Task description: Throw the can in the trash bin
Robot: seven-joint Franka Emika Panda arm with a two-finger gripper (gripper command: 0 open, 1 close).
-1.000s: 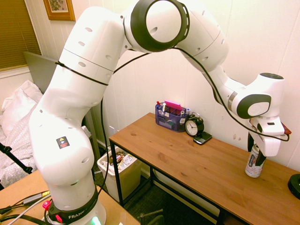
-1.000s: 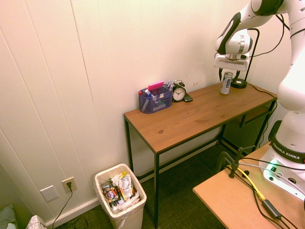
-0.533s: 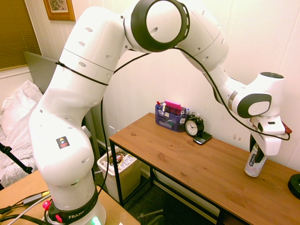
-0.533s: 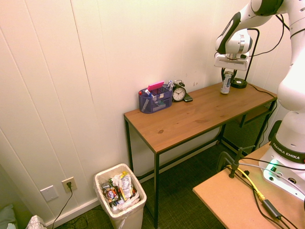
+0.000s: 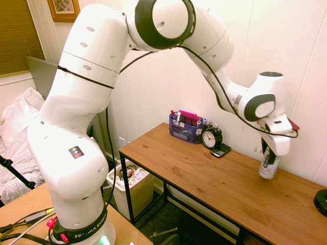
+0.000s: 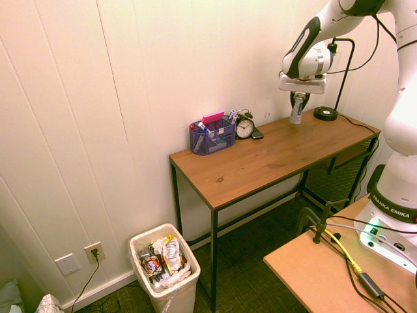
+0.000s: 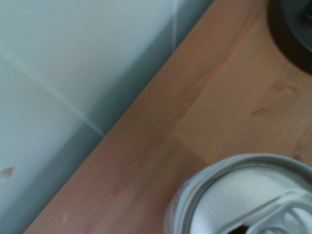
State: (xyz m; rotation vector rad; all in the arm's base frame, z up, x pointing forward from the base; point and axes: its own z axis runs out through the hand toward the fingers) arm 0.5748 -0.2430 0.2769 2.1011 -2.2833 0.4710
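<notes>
Here, at the right of the first exterior view, the gripper (image 5: 271, 147) is closed on the can (image 5: 269, 166). The can hangs between its fingers, top uppermost.

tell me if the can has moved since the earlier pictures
Yes. The can has shifted away from the black lamp base, toward the alarm clock, in the second exterior view.
</notes>
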